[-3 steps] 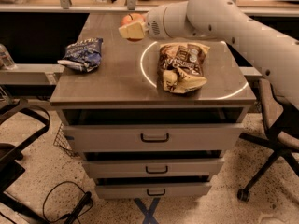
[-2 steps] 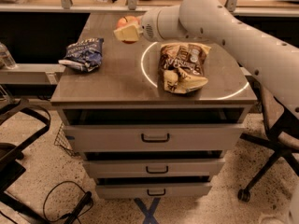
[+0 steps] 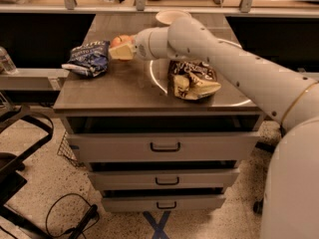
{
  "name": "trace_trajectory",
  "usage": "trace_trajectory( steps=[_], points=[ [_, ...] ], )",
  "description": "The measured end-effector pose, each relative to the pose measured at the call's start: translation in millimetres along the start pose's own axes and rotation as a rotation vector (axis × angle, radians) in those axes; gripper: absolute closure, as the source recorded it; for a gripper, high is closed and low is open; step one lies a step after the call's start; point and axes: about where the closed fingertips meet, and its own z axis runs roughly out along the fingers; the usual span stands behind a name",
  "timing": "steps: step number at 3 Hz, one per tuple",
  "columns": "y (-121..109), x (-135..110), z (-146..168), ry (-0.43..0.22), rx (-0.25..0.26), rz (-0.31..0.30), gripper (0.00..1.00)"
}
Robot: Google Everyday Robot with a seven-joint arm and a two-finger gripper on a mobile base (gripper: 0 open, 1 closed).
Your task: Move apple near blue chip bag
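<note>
The gripper (image 3: 120, 51) is closed on the apple (image 3: 121, 40), holding it low over the table (image 3: 124, 91), just beside the right edge of the blue chip bag (image 3: 88, 58). The carry step appears almost complete. Next move, by judgement: lower the apple to the surface, release it, and withdraw without nudging the bag. Compared with a second ago, the gripper and apple have travelled left, closing the gap to the bag.
</note>
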Motion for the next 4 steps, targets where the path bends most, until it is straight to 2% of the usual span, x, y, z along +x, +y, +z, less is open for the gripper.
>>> trace_trajectory(
  steps=[1, 2, 3, 4],
  points=[
    [1.4, 12.8, 18.0, 0.024, 0.004, -0.008, 1.00],
    [2.5, 14.7, 21.0, 0.029, 0.003, -0.010, 0.86],
    [4.5, 15.2, 23.0, 0.030, -0.001, -0.009, 0.62],
    [7.1, 15.9, 25.6, 0.031, -0.006, -0.009, 0.31]
  ],
)
